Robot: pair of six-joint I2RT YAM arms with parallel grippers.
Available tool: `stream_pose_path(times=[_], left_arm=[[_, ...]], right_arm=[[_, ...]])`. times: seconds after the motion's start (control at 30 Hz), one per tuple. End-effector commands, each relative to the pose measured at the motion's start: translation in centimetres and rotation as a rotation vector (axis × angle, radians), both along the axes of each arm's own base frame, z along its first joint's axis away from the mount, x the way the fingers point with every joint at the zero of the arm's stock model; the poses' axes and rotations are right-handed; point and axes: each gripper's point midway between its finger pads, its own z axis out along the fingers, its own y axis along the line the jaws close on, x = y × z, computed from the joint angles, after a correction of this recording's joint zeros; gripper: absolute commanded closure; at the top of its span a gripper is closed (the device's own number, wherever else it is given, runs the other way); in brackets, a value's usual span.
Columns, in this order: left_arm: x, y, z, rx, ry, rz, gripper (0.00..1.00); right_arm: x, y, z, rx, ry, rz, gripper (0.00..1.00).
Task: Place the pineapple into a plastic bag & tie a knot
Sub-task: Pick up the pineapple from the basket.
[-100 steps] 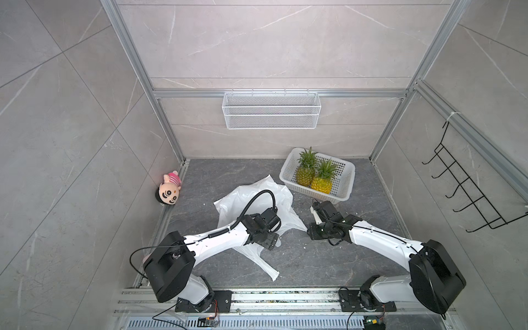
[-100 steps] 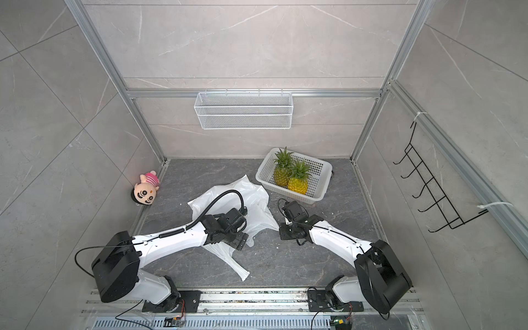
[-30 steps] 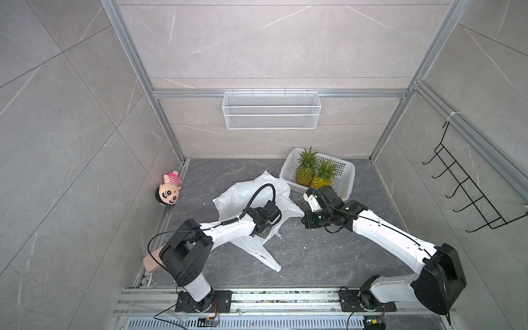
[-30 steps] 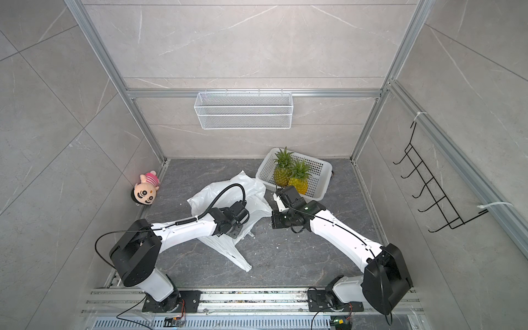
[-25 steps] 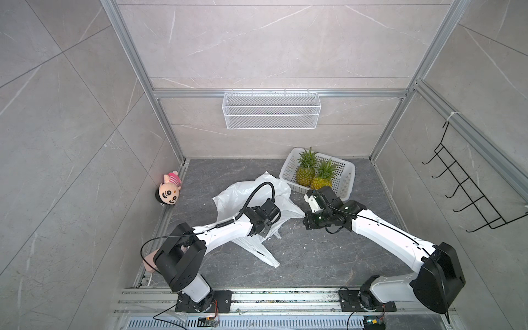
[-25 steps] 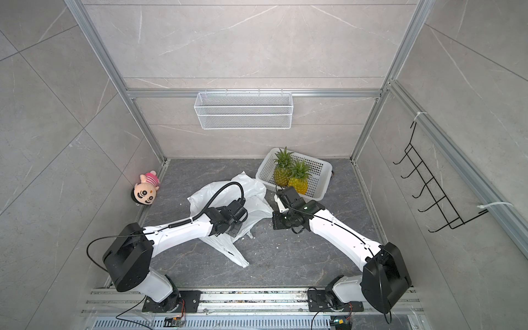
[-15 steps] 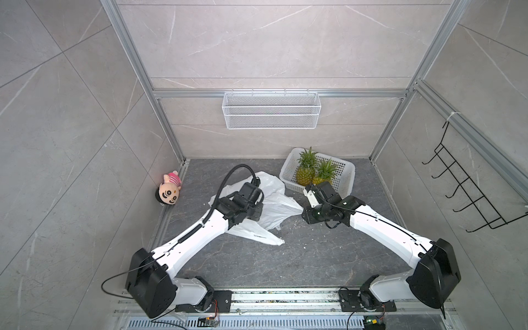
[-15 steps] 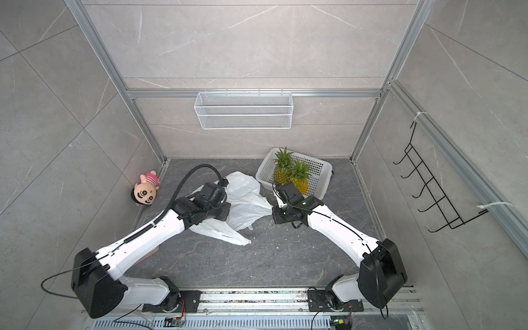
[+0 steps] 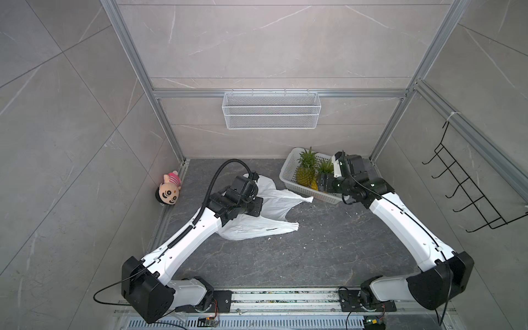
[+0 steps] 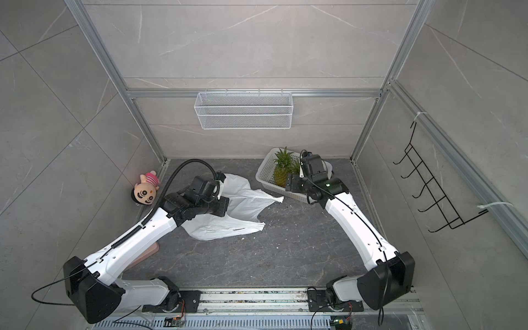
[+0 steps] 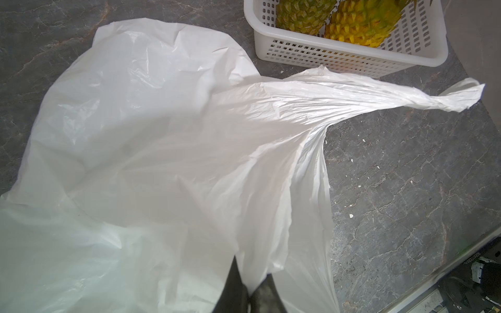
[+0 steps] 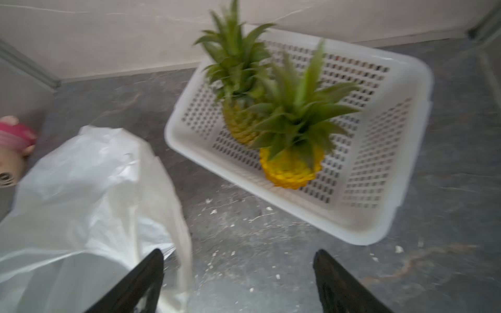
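In both top views a plush toy (image 9: 168,191) lies at the desk's (image 9: 314,257) left edge. Right of it, the left jaws are pinched on a fold of the plastic bag (image 9: 274,204). The bag hangs loosely at mid-frame, one twisted handle (image 9: 301,199) reaching close to the white basket (image 9: 288,173). Two pineapples (image 9: 304,175) stand in the basket. At its near side, centre right, the right jaws stand wide apart, holding nothing.

Nothing legible in any view; one printed strip (image 11: 473,258) near the rail at the floor's 6 o'clock edge, left wrist view, is too blurred to read; nothing readable on the plastic bag (image 9: 278,201).
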Motion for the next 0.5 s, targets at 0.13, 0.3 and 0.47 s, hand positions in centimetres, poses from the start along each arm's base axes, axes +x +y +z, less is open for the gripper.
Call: stream_pose_path(times=[0.13, 0.3, 0.47], left_arm=[[-0.2, -0.1, 0.8, -0.033, 0.009, -0.005, 1.00], [-0.5, 0.1, 0.9, -0.039, 0.006, -0.019, 1.00], [-0.7, 0.1, 0.9, -0.051, 0.012, -0.025, 1.00]], right_arm=[[4.3, -1.8, -3.1, -0.089, 0.093, -0.037, 0.01], [8.5, 0.0, -3.8, -0.077, 0.084, 0.003, 0.01], [11.3, -2.3, -5.4, -0.191, 0.090, -0.115, 0.05]])
